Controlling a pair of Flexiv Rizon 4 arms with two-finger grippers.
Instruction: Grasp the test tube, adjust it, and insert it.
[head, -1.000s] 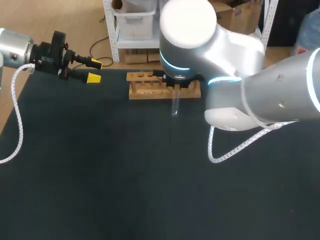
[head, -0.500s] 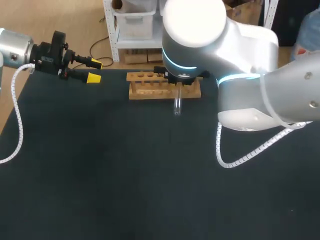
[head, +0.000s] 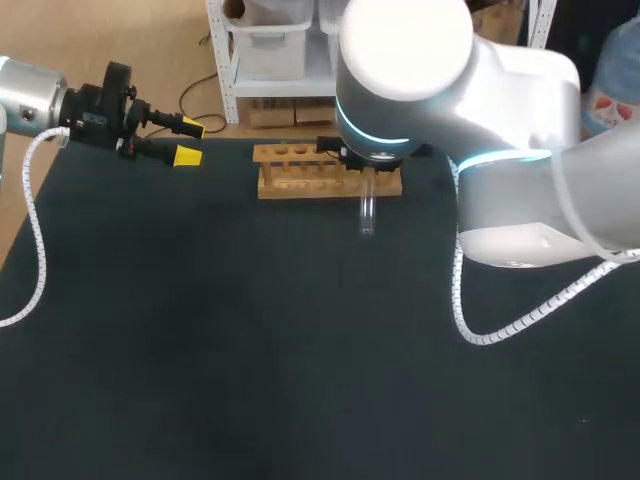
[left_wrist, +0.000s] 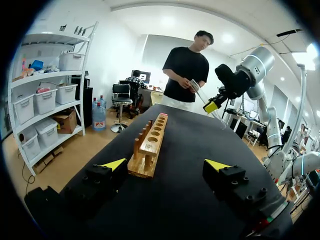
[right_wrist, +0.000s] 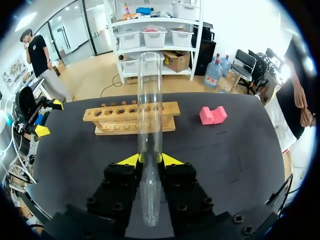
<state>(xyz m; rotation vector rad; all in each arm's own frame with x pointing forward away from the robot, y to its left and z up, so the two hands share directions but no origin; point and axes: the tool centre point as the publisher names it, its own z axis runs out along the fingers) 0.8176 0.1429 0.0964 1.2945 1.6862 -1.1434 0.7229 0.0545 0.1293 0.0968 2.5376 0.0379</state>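
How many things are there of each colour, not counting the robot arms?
Clear: 1, the test tube
Wooden brown: 1, the rack
Pink: 1, the block
Total: 3

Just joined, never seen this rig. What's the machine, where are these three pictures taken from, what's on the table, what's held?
It is a robot with two arms at a black table. The head view looks down from above and behind: the left arm enters at its left, the right arm at its right. The two round pictures come from a camera on each wrist, looking out along the fingers. Each arm ends in a gripper with two yellow-tipped fingers. The left gripper is open and empty, near the table's far left corner. The right gripper is shut on a clear test tube, close to a wooden rack with a row of holes. A pink block lies beside the rack.
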